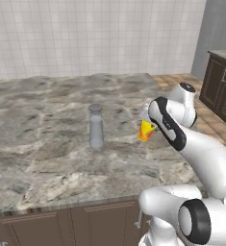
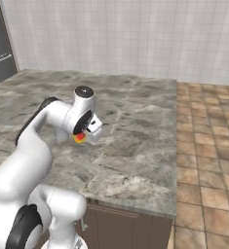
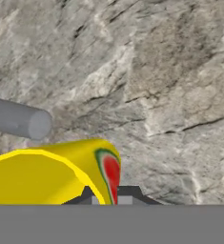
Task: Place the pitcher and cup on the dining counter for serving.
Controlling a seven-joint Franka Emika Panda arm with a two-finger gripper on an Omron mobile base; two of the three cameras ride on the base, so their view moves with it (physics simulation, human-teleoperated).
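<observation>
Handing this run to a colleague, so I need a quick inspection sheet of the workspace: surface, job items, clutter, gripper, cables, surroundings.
Surface: dining counter, veined marble top over dark brown cabinets.
Pitcher: upright on the counter, apart from the arm.
Cup: yellow with a red mark, held above the counter, not yet set down; to the right of the pitcher in the left base view.
Clutter: nothing seen.
Gripper: shut on the cup's rim.
Cables: nothing seen.
Surroundings: white tiled wall behind the counter, brown tile floor to the right, dark cabinet beyond.

White rounded arm (image 1: 206,158), black joint bands
</observation>
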